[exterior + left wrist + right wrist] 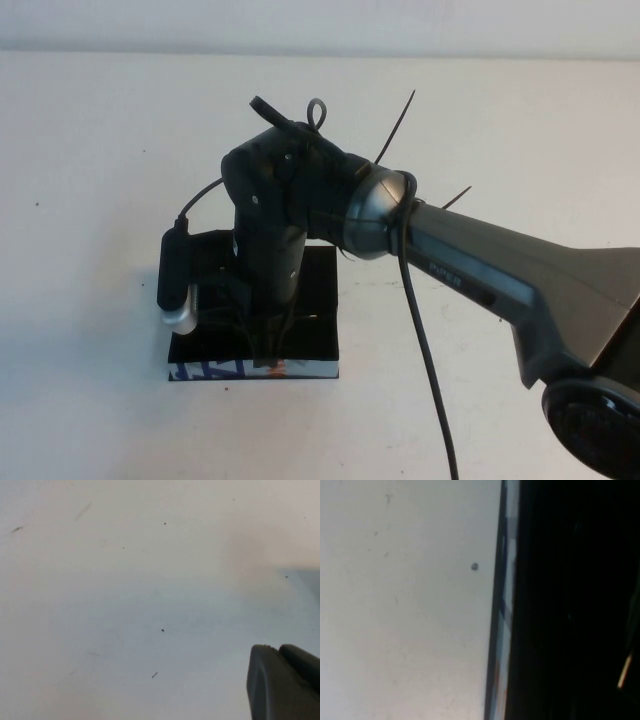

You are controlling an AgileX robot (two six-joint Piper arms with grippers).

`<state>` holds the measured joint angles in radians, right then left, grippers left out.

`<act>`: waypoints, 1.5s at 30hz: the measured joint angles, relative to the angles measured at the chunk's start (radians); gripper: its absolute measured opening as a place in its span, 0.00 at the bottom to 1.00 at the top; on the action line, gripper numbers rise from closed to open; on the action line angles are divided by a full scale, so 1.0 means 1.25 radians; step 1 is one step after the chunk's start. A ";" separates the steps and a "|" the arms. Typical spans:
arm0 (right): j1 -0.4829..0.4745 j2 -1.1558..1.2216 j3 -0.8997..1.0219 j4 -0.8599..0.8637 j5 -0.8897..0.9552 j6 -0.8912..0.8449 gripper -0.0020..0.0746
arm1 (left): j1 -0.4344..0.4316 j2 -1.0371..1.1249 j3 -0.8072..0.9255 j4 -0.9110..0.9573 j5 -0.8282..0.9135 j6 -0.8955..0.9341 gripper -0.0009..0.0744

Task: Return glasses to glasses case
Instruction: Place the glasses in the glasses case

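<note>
The high camera is looking down from the robot's own side at the white tabletop (100,200), taking in the right arm (480,270) reaching over the case (320,300). The right wrist camera is sitting very close over that case (570,600), facing down across its printed side and the tabletop (405,605) beside it; both views are sharing the case. The left wrist camera is facing bare tabletop (125,590) at close range, with a dark left gripper (280,680) part at one corner.

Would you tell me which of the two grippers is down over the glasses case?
The right gripper: its arm reaches across and down into the black glasses case. The left gripper is elsewhere, over bare table.
</note>
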<state>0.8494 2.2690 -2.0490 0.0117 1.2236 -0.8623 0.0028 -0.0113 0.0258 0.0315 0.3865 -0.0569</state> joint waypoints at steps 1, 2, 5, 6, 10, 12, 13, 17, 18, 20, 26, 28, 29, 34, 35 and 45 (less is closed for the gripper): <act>0.000 0.002 -0.001 0.000 0.000 0.000 0.11 | 0.000 0.000 0.000 0.000 0.000 0.000 0.01; 0.000 0.002 -0.001 0.000 0.000 0.001 0.11 | 0.000 0.000 0.000 0.000 0.000 0.000 0.01; 0.000 0.008 -0.003 0.000 0.000 0.001 0.11 | 0.000 0.000 0.000 0.000 0.000 0.000 0.01; 0.000 0.008 -0.003 0.000 0.000 0.001 0.11 | 0.000 0.000 0.000 0.000 0.000 0.000 0.01; 0.000 0.008 -0.003 0.000 0.000 0.001 0.12 | 0.000 0.000 0.000 0.000 0.000 0.000 0.01; 0.000 0.008 -0.003 0.000 0.000 0.001 0.15 | 0.000 0.000 0.000 0.000 0.000 0.000 0.01; 0.000 0.008 -0.003 0.001 0.000 0.001 0.19 | 0.000 0.000 0.000 0.000 0.000 0.000 0.01; 0.000 0.008 -0.003 0.003 0.000 0.002 0.37 | 0.000 0.000 0.000 0.000 0.000 0.000 0.01; 0.000 0.008 -0.003 0.003 0.001 0.002 0.41 | 0.000 0.000 0.000 0.000 0.000 0.000 0.01; 0.000 0.008 -0.003 0.003 0.001 0.002 0.46 | 0.000 0.000 0.000 0.000 0.000 0.000 0.01; 0.000 -0.013 -0.003 -0.015 0.002 0.002 0.48 | 0.000 0.000 0.000 0.000 0.000 0.000 0.01; 0.000 -0.025 -0.003 -0.025 0.002 0.006 0.49 | 0.000 0.000 0.000 0.000 0.000 0.000 0.01; 0.000 -0.032 -0.003 -0.028 0.002 0.010 0.49 | 0.000 0.000 0.000 0.000 0.000 0.000 0.01; 0.000 -0.049 -0.005 -0.023 0.002 0.021 0.49 | 0.000 0.000 0.000 0.000 0.000 0.000 0.01; 0.000 -0.049 -0.005 -0.021 0.002 0.022 0.49 | 0.000 0.000 0.000 0.000 0.000 0.000 0.01; 0.000 -0.049 -0.005 -0.009 0.002 0.023 0.49 | 0.000 0.000 0.000 0.000 0.000 0.000 0.01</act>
<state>0.8494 2.2076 -2.0547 0.0000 1.2258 -0.8336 0.0028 -0.0113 0.0258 0.0315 0.3865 -0.0569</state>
